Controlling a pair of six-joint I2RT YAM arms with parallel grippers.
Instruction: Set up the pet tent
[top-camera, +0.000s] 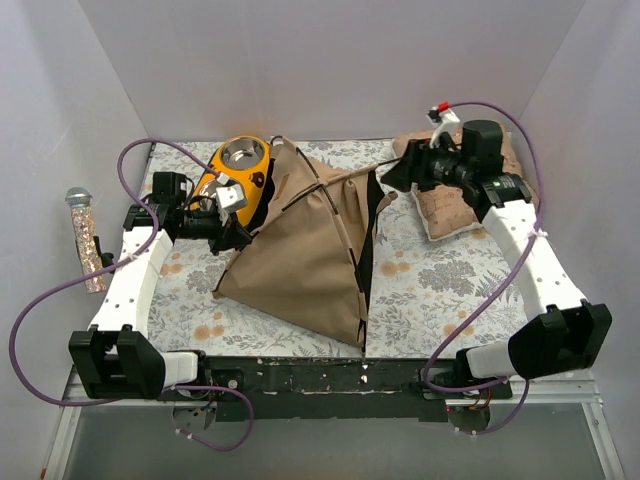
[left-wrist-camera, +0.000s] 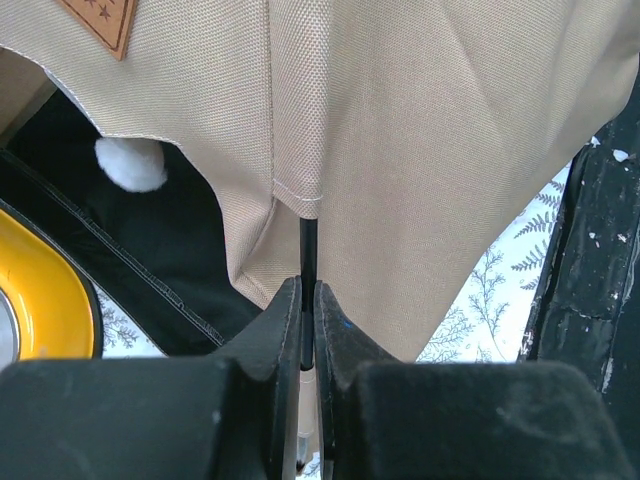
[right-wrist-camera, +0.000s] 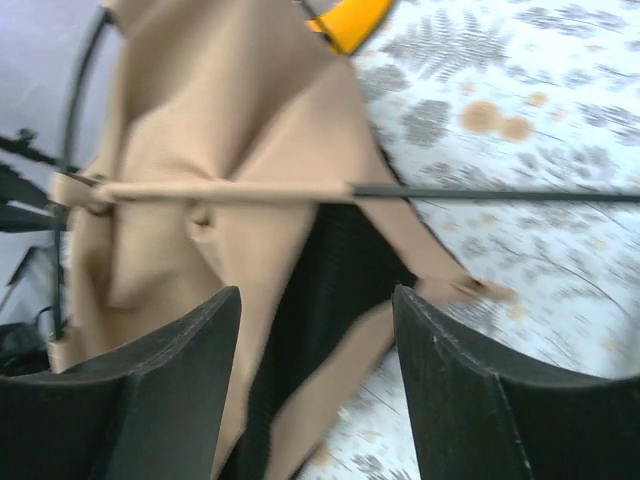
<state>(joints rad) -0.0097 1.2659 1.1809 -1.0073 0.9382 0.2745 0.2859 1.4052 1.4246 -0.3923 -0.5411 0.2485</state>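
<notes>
As the left jaws clench one end of a thin black pole (left-wrist-camera: 308, 250), the single tan canvas pet tent (top-camera: 300, 245) stands half-raised between both sets of jaws, its two poles crossing on top, long axis running far-to-near across the floral desk (top-camera: 440, 280). Right jaws gape, a bare pole stretch (right-wrist-camera: 500, 192) crossing ahead of them. One yellow steel bowl (top-camera: 240, 160) sits beyond the left jaws, beside the canvas.

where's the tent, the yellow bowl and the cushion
tent (top-camera: 300, 250): top view, on its tan front panel
yellow bowl (top-camera: 240, 156): top view, on its steel basin
cushion (top-camera: 450, 212): top view, on its near left part
</notes>
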